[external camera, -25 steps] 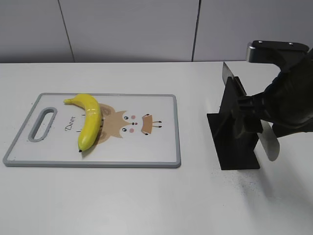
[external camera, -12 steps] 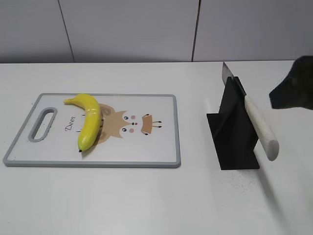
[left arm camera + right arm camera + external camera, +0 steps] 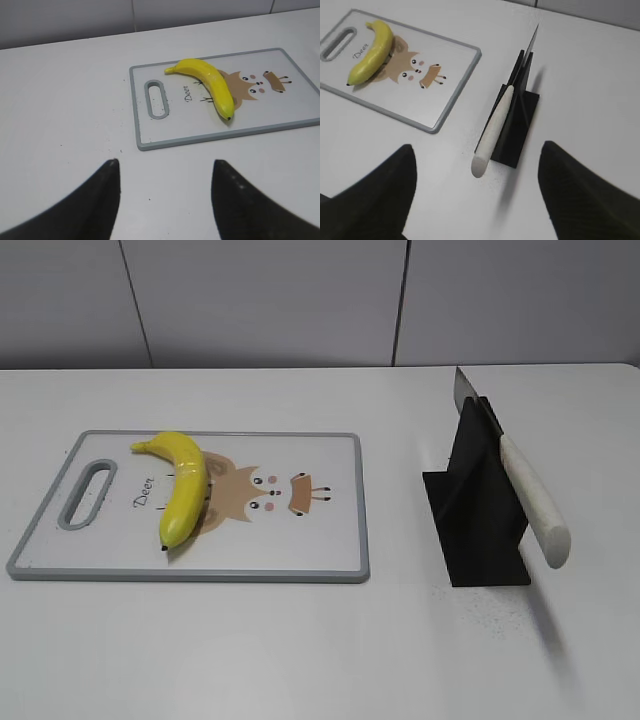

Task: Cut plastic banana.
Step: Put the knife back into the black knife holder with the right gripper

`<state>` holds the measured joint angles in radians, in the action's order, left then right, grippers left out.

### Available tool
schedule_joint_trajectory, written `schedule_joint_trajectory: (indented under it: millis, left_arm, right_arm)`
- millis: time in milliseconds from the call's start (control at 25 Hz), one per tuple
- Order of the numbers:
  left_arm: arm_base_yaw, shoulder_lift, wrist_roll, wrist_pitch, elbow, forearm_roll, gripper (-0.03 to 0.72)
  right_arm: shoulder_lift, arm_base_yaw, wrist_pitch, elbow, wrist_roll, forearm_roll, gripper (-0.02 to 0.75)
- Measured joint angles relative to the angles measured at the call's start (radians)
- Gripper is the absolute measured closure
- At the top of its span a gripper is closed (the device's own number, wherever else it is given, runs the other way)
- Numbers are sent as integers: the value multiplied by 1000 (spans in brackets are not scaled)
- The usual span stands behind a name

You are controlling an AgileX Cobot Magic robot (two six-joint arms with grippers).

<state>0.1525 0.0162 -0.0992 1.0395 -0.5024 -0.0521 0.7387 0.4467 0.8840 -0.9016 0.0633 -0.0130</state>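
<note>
The yellow plastic banana lies whole on the left part of a white cutting board with a grey rim and a deer drawing. It also shows in the left wrist view and the right wrist view. A knife with a white handle rests slanted in a black stand, blade up; the right wrist view shows the knife too. My left gripper is open and empty, near the board's handle end. My right gripper is open and empty, above and in front of the knife handle. Neither gripper shows in the exterior view.
The board has a slot handle at its left end. The white table meets a grey panelled wall at the back.
My right arm, which stood at the knife and stand one second ago, has drawn back to the right and left the exterior view. The knife stays in the stand. The banana has not moved.
</note>
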Motion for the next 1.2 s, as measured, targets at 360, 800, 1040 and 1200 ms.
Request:
schedule_joint_trajectory:
  millis: [360,800,1040,1200]
  left_arm:
    - [0,0,0,0,0,0,132]
    - [0,0,0,0,0,0,134]
    - [0,0,0,0,0,0,145]
    - [0,0,0,0,0,0,148]
  right_arm:
    - [-276,0,9,231,-38,4,146]
    - [-545,0,57,475,-72,13,147]
    - [-660,0,57,479,-74,13,147]
    - [-734,0,57,479,-74,13,147]
